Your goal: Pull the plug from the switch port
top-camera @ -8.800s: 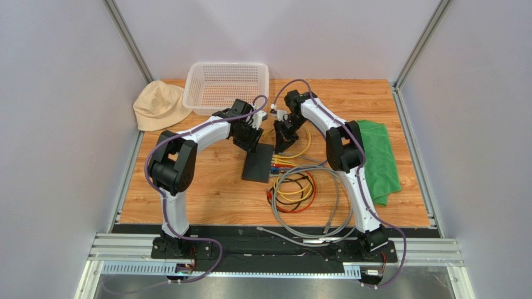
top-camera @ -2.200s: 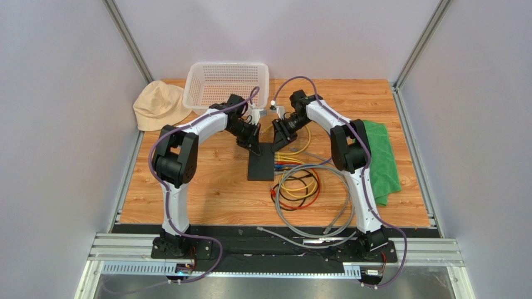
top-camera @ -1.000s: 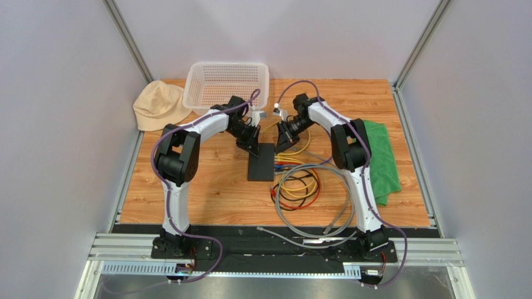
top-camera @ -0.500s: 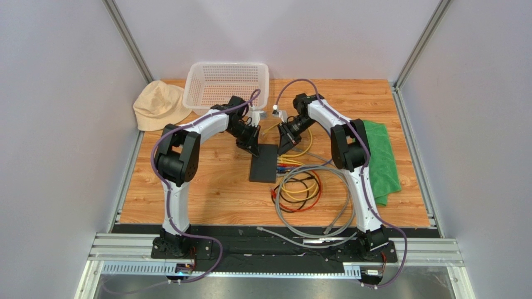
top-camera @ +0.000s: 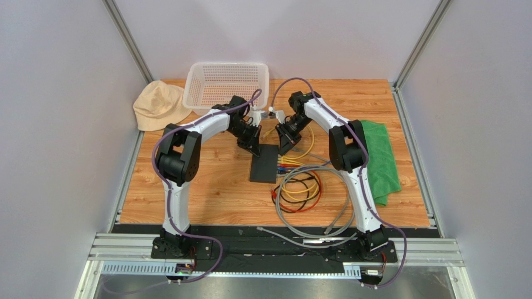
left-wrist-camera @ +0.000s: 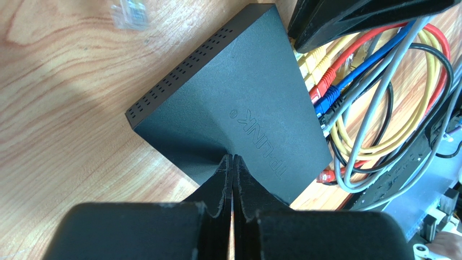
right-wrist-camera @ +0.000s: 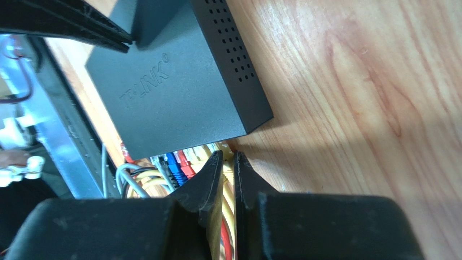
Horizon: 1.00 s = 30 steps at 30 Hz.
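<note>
Watching closely, I saw that the right jaws had crept onto the far end of the plug row and pinched what seemed a yellow plug (right-wrist-camera: 228,172). The left jaws, pressed together, rested on the switch (top-camera: 263,163) mid-surface. The pull looked still to come; whether the plug had left its port was hidden.

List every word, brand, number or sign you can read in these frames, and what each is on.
"TP-LINK": raised lettering on the top face of the switch, clear in the left wrist view and fainter in the right wrist view.
"®": a small mark beside that brand name.
No other text can be read in any view.
</note>
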Available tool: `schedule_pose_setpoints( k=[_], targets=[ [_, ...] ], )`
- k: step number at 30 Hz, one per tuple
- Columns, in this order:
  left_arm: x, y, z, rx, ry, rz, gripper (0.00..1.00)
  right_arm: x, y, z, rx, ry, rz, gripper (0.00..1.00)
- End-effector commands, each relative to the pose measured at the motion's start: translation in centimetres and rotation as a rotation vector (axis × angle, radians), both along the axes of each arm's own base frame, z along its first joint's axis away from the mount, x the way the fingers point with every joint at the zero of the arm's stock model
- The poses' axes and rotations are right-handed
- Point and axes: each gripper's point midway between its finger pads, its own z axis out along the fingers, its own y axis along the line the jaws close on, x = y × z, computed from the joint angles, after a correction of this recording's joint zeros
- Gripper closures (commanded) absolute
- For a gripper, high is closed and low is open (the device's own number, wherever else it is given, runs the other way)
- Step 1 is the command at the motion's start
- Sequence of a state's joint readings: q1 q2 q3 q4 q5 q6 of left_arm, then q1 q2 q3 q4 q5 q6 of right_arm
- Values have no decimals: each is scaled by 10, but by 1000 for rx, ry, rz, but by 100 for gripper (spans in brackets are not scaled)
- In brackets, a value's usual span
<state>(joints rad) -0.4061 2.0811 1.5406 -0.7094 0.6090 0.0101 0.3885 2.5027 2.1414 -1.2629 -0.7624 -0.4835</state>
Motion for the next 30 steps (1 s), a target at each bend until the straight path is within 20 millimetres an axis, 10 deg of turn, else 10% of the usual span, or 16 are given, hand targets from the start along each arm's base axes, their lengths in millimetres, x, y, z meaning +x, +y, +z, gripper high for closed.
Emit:
schedule_pose_setpoints(
  k=[1,17,24,30],
  targets=[
    [7,-3,0,5,-31,-28,100,5,-39,-38,-334,-118,81,100],
    [7,-3,-2,9,-29,-28,100,20,-63,-5,-376,-191,9,100],
    [8,-3,-1,10,-34,-32,100,21,-95,10,-405,-211,8,72],
    [8,-3,0,8,-33,-29,100,24,-142,0,-513,-227,-3,69]
  ],
)
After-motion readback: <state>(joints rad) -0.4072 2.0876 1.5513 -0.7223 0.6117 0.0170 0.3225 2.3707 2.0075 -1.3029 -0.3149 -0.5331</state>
